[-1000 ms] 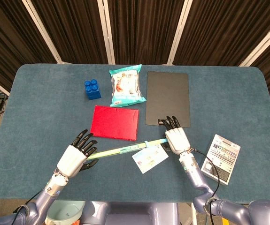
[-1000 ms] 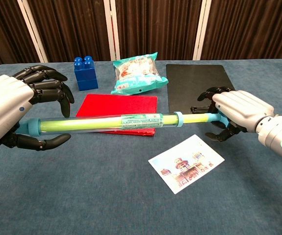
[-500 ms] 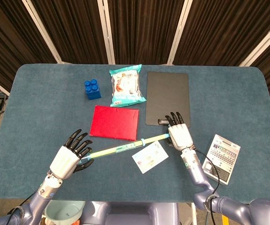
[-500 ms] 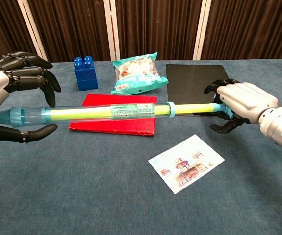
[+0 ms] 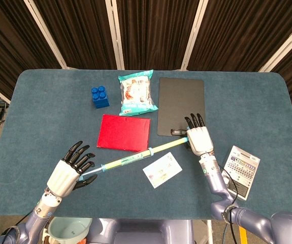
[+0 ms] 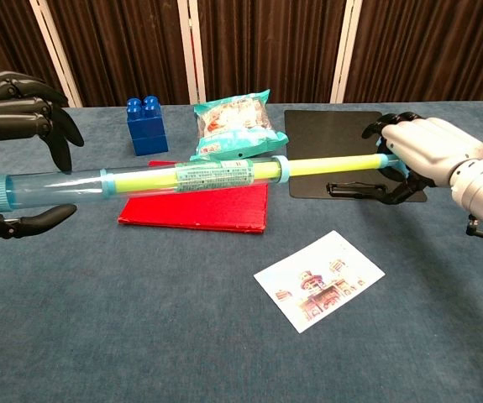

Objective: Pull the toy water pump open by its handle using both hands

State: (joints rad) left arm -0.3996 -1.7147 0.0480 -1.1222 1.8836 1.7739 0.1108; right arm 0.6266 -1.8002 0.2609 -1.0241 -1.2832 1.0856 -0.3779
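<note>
Left hand point(image 6: 10, 159) sits at the left edge of the chest view, fingers curled over and thumb under the clear barrel end of the pump point(image 6: 140, 180), so it grips the tube near its blue cap. Right hand point(image 6: 417, 151), at the right of that view, closes around the handle point(image 6: 384, 159) at the far end of the yellow-green rod. In the head view the pump runs as one long slanted line from the left hand point(image 5: 68, 172) at lower left up to the right hand point(image 5: 199, 140) at centre right, held above the table point(image 5: 44, 112) and crossing the lower corner of the red sheet point(image 5: 124, 133). That long axis is what matters: each hand lies at one end of it, and the rod already shows bare between the barrel's blue collar and the handle, so the pump looks partly drawn out. To open it further, I judge the hands should part straight along that line, the right up and to the right in the head view, the left down and to the left; any sideways drift would likely bend or bind the rod. Just below the pump's middle a picture card point(image 5: 162, 170) lies flat on the table, apart from both hands.
</note>
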